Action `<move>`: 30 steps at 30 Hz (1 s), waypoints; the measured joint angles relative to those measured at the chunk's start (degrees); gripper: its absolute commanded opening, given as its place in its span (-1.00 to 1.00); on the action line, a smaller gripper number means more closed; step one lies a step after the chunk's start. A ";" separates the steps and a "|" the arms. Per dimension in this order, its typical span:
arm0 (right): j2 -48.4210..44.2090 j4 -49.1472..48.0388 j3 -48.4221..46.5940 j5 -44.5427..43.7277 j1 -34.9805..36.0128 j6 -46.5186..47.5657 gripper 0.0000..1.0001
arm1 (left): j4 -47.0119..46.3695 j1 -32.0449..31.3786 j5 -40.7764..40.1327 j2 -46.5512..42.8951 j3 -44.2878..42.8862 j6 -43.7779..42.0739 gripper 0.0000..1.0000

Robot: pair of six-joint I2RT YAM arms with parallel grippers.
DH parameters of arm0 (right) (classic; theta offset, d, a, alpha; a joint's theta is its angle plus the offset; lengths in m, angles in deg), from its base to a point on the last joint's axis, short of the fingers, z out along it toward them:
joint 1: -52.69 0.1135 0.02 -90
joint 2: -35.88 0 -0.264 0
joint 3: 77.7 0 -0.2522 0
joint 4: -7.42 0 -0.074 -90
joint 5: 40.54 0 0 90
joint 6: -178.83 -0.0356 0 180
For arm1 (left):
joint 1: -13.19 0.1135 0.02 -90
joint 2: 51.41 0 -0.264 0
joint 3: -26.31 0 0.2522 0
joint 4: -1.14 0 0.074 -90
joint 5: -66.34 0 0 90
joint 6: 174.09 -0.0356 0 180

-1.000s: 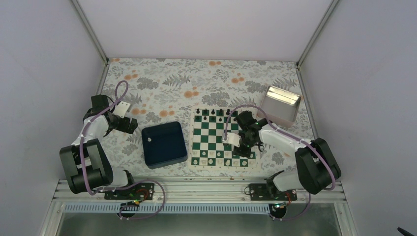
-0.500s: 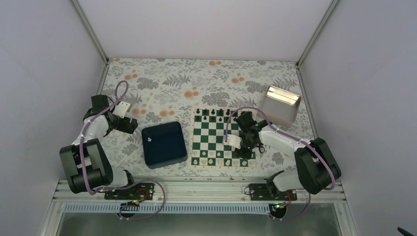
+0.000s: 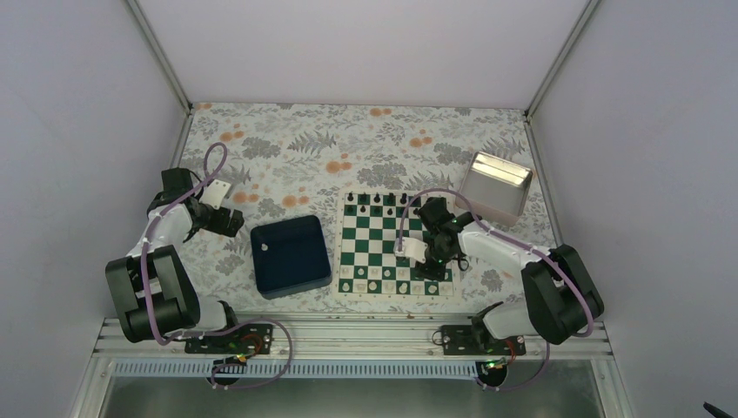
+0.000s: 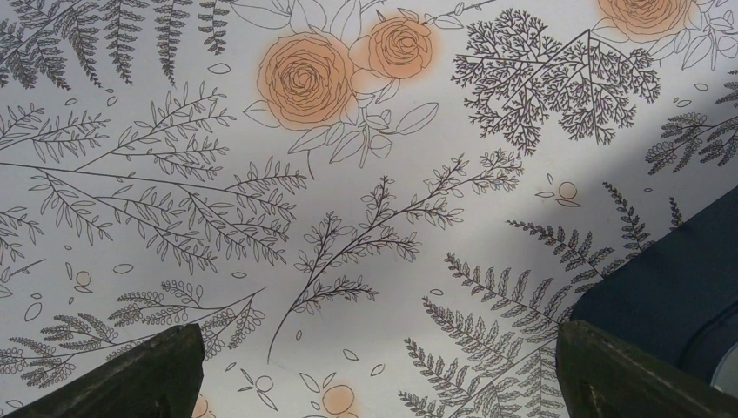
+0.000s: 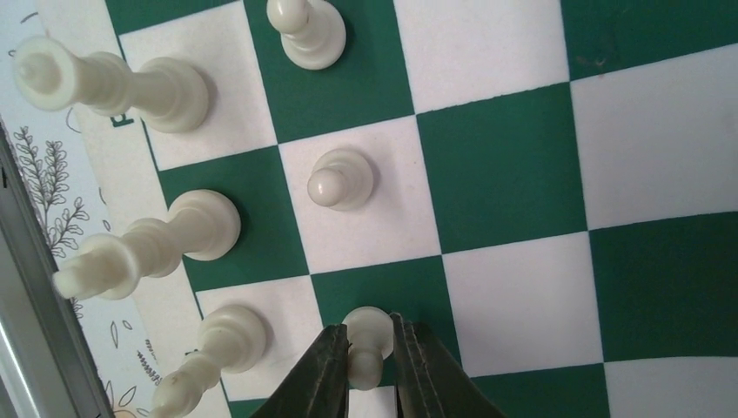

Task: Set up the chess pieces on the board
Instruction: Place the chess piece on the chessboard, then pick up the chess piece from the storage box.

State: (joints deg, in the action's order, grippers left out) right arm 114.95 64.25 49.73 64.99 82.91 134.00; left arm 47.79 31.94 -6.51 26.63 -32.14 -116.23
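Observation:
The green and white board lies right of the middle. White chess pieces line its near rows. My right gripper hovers low over the board's near right part. In the right wrist view its fingers are slightly open around a white pawn standing on a green square of the board. Another pawn stands one square over, and taller white pieces fill the edge row. My left gripper rests open at the far left, nothing between its fingers.
A dark navy tray sits left of the board with one small white piece in it; its corner shows in the left wrist view. Black pieces stand on the far row. A metal tin sits at the back right.
My right arm has shifted slightly over the board's near right part. The left arm has not moved.

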 measured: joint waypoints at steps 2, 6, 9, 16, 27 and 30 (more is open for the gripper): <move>-0.02 0.15 -0.26 0.00 0.00 -0.02 -0.61 | 0.00 0.00 0.00 0.00 0.00 0.00 1.00; -0.07 1.33 -1.53 0.00 0.00 -0.02 -0.53 | 0.00 0.00 0.00 0.00 0.00 0.00 1.00; -0.31 3.50 -4.04 0.31 0.00 -0.09 -0.23 | 0.00 0.00 0.02 0.00 0.00 0.00 1.00; 0.79 10.01 -20.55 5.09 1.14 -0.31 0.10 | 0.00 -0.02 0.04 0.00 0.00 0.00 1.00; 26.60 10.01 -55.76 1.29 20.96 -4.09 0.19 | 0.17 -0.02 0.68 -0.07 0.02 -0.04 1.00; 34.56 9.20 -64.19 -0.13 25.05 -4.76 0.21 | 0.24 -0.02 1.14 -0.07 0.02 -0.22 1.00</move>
State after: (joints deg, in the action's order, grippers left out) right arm 149.50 73.45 -14.46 64.85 107.96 129.23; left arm 48.03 31.91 -5.37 26.57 -32.11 -116.45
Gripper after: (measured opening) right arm 0.595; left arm 0.999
